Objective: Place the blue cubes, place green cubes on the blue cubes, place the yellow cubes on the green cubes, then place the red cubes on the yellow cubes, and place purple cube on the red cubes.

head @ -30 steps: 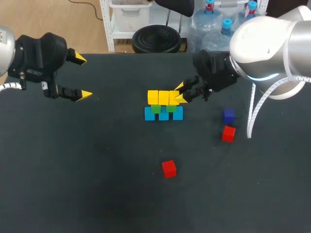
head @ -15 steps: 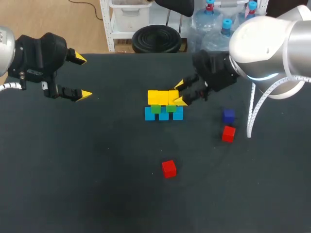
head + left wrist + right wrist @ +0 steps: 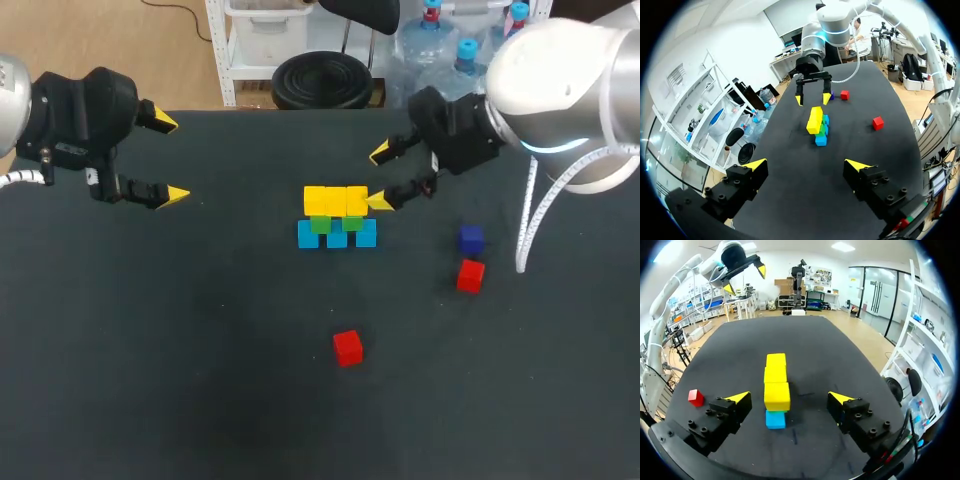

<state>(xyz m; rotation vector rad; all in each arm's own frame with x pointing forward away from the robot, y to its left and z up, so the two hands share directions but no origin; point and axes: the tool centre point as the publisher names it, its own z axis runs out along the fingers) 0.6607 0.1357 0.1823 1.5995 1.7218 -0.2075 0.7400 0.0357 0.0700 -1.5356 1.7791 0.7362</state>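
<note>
Head view: a small red cube (image 3: pixel 347 347) is lying nearest on the black table (image 3: pixel 200 380). Farther right, a second red cube (image 3: pixel 470 275) is sitting just beside a purple cube (image 3: pixel 471 239). Beyond, yellow cubes (image 3: pixel 335 200) are resting on green cubes (image 3: pixel 320 225) atop blue cubes (image 3: pixel 337 237). The right gripper (image 3: pixel 379 177) is hovering just beside this stack, fingers spread and empty. The left gripper (image 3: pixel 172 158) is hanging wide open, well apart.

Matt black table (image 3: pixel 200 380); smooth plastic-looking yellow cubes (image 3: pixel 336 200); glossy right arm (image 3: pixel 560 90).
</note>
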